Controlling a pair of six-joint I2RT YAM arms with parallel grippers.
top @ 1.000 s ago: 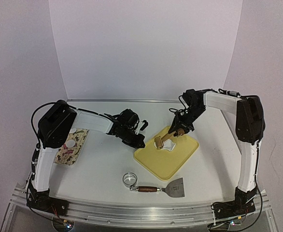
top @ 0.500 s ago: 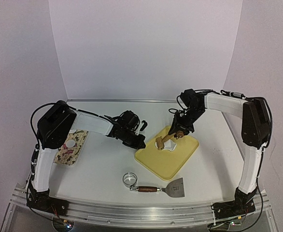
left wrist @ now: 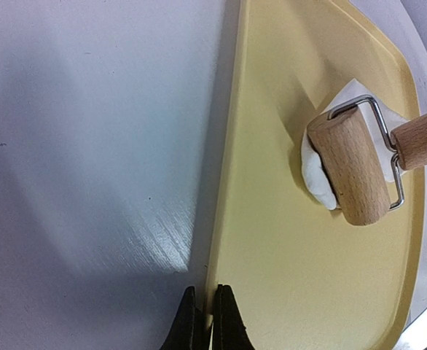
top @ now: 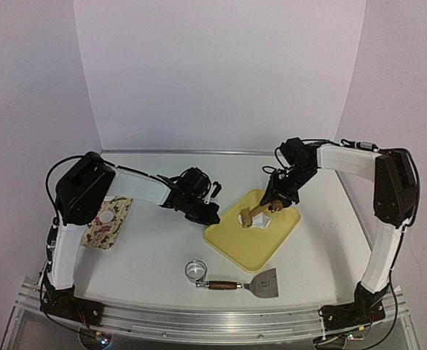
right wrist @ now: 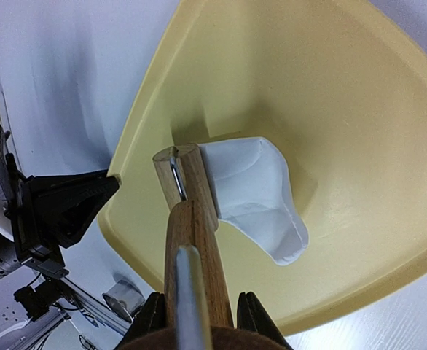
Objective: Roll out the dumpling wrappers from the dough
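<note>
A yellow cutting board (top: 253, 244) lies right of centre with a white, unevenly flattened sheet of dough (top: 264, 222) on it. My right gripper (top: 275, 203) is shut on the handle of a wooden roller (top: 248, 216). The roller's drum (right wrist: 186, 181) rests on the left edge of the dough (right wrist: 256, 197). My left gripper (left wrist: 203, 321) is shut on the board's left rim (left wrist: 221, 219), and the roller (left wrist: 348, 166) and dough (left wrist: 315, 175) lie ahead of it. Dumpling wrappers are on the patterned cloth at the left.
A shiny metal ring cutter (top: 195, 270) and a wood-handled metal scraper (top: 261, 283) lie near the front edge. A patterned cloth (top: 109, 221) sits at the left beside the left arm's base. A white wall backs the table.
The right arm has shifted right and drawn the roller a little right across the dough. The left gripper has stayed on the board's rim.
</note>
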